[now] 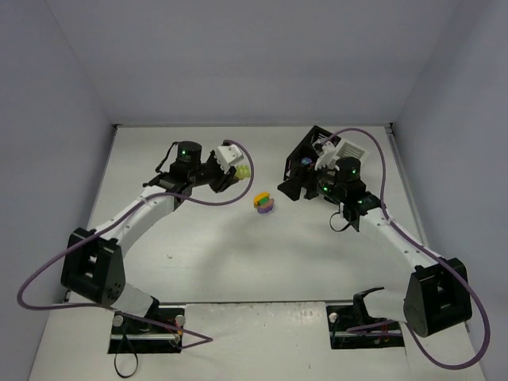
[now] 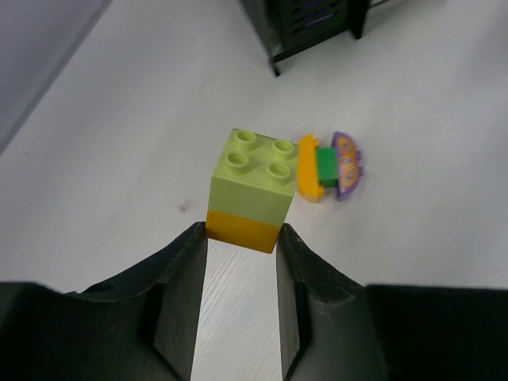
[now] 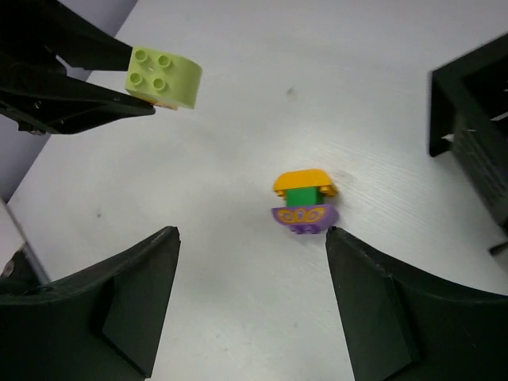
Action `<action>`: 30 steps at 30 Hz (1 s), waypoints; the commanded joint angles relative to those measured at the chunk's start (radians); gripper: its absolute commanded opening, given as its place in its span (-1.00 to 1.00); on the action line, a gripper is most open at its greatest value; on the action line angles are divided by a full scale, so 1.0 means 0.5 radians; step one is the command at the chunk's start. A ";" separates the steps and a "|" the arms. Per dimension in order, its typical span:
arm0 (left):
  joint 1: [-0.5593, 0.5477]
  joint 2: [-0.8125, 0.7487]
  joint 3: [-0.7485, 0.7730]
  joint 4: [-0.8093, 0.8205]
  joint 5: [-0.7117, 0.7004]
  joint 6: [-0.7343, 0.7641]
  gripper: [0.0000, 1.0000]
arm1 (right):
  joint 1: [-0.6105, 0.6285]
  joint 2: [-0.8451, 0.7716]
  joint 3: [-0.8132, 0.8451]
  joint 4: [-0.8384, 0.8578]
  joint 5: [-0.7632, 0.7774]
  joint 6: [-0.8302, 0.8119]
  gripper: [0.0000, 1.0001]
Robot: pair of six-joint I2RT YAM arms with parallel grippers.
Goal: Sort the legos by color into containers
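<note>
My left gripper [image 2: 242, 238] is shut on the orange base of a two-coloured lego, lime green on orange [image 2: 250, 190], and holds it above the table. In the top view that lego [image 1: 242, 171] sits at the left gripper's tip [image 1: 232, 173]. A small stack of orange, green and purple legos [image 1: 263, 203] lies on the table between the arms, also seen as the stack [image 2: 329, 167] and the stack [image 3: 303, 202]. My right gripper [image 3: 252, 238] is open well above the table, with nothing between its fingers. The containers, black bins [image 1: 312, 155] and white bins [image 1: 352, 149], stand behind the right gripper [image 1: 287, 189].
A corner of the black bins [image 3: 476, 135] lies right of the right gripper and at the top of the left wrist view [image 2: 309, 24]. The left gripper's fingers [image 3: 71, 95] reach in from the upper left of the right wrist view. Grey walls enclose the white table [image 1: 198, 238].
</note>
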 commanded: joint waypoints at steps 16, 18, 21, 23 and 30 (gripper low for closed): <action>-0.258 -0.778 -0.170 -0.382 0.238 0.009 -0.56 | 0.345 0.022 0.472 -0.148 -0.626 -0.542 0.44; -0.267 -0.793 -0.173 -0.392 0.241 0.013 -0.56 | 0.393 0.059 0.500 -0.184 -0.626 -0.658 0.45; -0.267 -0.787 -0.180 -0.395 0.244 0.013 -0.56 | 0.464 0.114 0.555 -0.261 -0.601 -0.806 0.45; -0.267 -0.781 -0.180 -0.395 0.253 0.013 -0.56 | 0.498 0.141 0.583 -0.301 -0.583 -0.871 0.43; -0.264 -0.763 -0.180 -0.398 0.275 0.000 -0.56 | 0.658 0.279 0.641 -0.366 -0.390 -1.082 0.38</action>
